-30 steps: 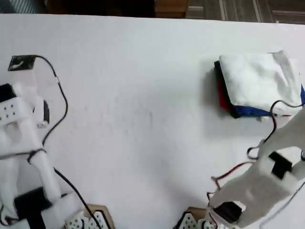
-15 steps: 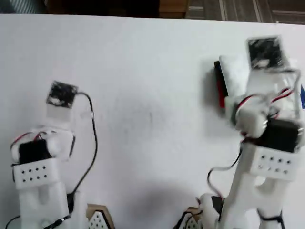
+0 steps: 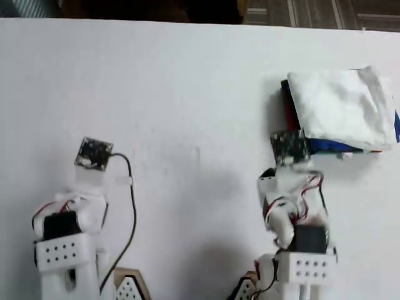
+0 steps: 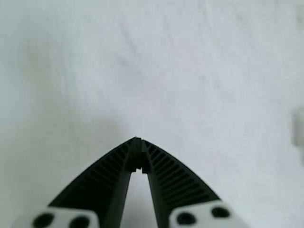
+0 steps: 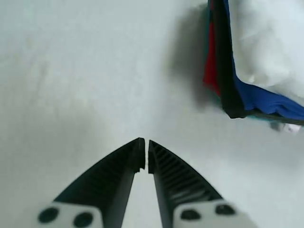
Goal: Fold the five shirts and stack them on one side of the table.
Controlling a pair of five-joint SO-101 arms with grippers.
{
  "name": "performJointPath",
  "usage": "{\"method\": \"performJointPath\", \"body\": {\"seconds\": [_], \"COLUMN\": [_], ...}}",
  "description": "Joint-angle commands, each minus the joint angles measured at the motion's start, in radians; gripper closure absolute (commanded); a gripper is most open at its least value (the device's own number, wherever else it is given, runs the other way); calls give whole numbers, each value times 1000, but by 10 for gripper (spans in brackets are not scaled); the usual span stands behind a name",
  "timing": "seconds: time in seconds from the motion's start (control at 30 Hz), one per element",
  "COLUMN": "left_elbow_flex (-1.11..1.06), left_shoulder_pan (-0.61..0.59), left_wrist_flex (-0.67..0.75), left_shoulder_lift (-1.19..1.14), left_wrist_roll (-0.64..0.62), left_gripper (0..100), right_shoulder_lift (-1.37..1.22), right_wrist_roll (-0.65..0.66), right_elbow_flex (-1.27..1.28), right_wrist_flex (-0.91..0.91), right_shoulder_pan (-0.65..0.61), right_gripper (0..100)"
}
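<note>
Apparently the job is sitting at or very close to its end. A stack of folded shirts is lying ahead of the right gripper and off to one side of it, near but not touching, with bare table showing between the fingertips and the pile's nearest corner. A white shirt is topping the pile. Below it, the right wrist view is showing a blue layer, a thin teal edge, a black layer and a red layer peeking out at the side. Five colours are suggesting five shirts, though I cannot count the folds with certainty. The lower layers are sticking out a little past the white top.

The right gripper is carrying nothing, and its jaws are meeting at the tips. The left gripper is likewise pressing its jaws together on nothing, hovering over bare table well apart from the stack.

Every shirt I can make out is lying in that one pile, so folding and stacking are looking done. What is remaining, by my reckoning, is at most a small tidying of the top layer and parking both arms.
</note>
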State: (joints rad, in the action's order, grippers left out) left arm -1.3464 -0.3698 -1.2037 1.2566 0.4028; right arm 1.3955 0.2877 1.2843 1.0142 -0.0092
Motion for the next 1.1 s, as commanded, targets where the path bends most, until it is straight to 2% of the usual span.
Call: {"method": "performJointPath", "body": {"seconds": [0.0,0.1,0.2,0.27,0.33,0.43,0.53,0.73,0.83,1.07], "left_elbow_flex": [-64,-165,-295,-357,-344,-346,-346,-346,-346,-346], "left_shoulder_pan": [11,14,12,11,17,49,98,265,325,316], "left_wrist_flex": [18,112,192,193,129,104,44,-3,-63,-78], "left_shoulder_lift": [123,247,385,474,552,572,563,563,562,562], "left_wrist_roll": [3,2,-44,-173,-328,-465,-473,-471,-471,-471], "left_gripper": [972,972,972,972,972,972,973,973,973,973], "right_shoulder_lift": [217,397,398,358,348,348,348,346,346,348], "right_wrist_roll": [-6,-6,-8,-8,-17,-127,-239,-239,-239,-239], "right_elbow_flex": [192,345,408,410,411,411,411,411,411,408], "right_wrist_flex": [-133,-150,-151,-150,-139,-79,-2,153,191,223], "right_shoulder_pan": [-8,-8,-8,-10,-5,-13,-62,-197,-208,-208], "right_gripper": [974,974,974,974,974,974,974,974,974,979]}}
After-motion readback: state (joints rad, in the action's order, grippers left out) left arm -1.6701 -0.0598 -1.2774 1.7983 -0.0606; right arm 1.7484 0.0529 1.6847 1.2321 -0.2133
